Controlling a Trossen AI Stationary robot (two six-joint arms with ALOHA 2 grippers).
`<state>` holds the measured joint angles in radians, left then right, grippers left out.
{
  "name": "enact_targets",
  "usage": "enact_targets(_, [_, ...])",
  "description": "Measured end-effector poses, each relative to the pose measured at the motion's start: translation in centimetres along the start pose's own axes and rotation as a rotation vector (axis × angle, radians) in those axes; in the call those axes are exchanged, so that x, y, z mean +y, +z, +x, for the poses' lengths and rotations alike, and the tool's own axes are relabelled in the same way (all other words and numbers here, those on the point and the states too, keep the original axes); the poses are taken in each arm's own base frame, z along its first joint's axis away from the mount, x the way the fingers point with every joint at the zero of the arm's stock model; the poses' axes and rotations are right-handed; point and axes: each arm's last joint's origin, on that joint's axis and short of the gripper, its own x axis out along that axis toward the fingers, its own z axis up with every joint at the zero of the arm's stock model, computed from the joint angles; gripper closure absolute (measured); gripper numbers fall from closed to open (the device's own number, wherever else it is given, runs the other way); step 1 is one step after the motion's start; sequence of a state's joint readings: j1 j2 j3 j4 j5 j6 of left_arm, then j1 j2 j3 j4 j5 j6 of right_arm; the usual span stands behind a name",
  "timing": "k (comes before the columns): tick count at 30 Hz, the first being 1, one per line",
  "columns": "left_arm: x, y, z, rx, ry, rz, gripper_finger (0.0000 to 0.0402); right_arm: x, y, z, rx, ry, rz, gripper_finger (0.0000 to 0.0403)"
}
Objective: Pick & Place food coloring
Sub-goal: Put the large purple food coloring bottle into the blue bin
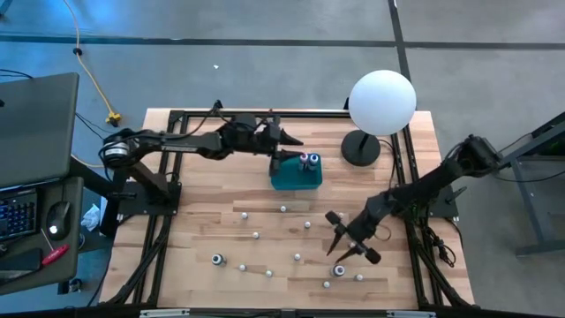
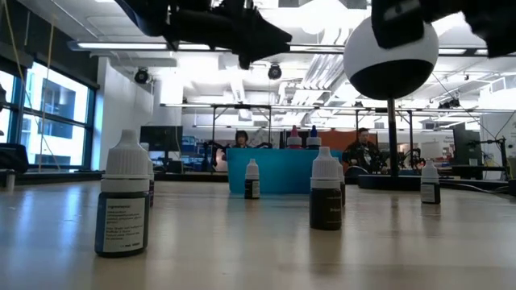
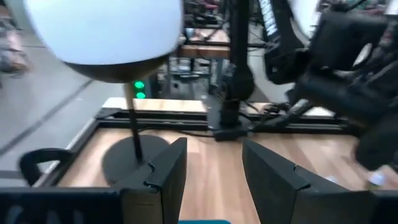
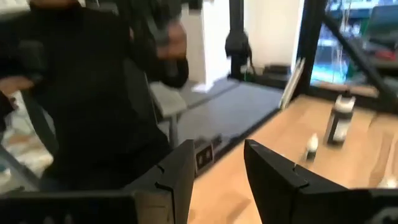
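Several tiny white-capped food coloring bottles (image 1: 256,235) stand scattered on the wooden table, large in the low view (image 2: 122,205). Two more (image 1: 309,160) stand inside the teal box (image 1: 294,175), their caps showing above its rim (image 2: 304,138). My left gripper (image 1: 290,141) hovers open just beyond the box's far-left corner, touching nothing (image 3: 214,177). My right gripper (image 1: 344,249) hangs open over the near right part of the table, high above the bottles (image 1: 339,270), empty (image 4: 217,177). Its wrist view shows two bottles (image 4: 340,118) farther off.
A white globe lamp (image 1: 381,102) on a black round base (image 1: 360,148) stands at the far right, close to the teal box. Black frame rails (image 1: 168,212) run along the table's sides. Seated people show in the room behind (image 2: 364,151).
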<state>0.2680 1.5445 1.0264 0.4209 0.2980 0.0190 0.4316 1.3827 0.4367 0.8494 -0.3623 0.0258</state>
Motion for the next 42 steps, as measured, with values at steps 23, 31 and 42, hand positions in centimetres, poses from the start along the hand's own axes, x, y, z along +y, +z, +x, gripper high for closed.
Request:
enact_targets(23, [-0.5, 0.2, -0.3, 0.013, -0.13, -0.152, 0.0247, 3.8, -4.4, 2.7, 0.177, -0.08, 0.09, 0.0269])
enact_targets(31, [-0.5, 0.3, -0.3, 0.001, -0.127, -0.156, 0.0247, 3.6, -4.6, 2.6, 0.2, -0.117, 0.058, 0.0288])
enact_targets(42, [-0.4, 2.5, -0.9, -0.102, -0.089, -0.119, 0.0247, 2.3, -3.3, 2.6, 0.058, -0.173, 0.081, 0.037])
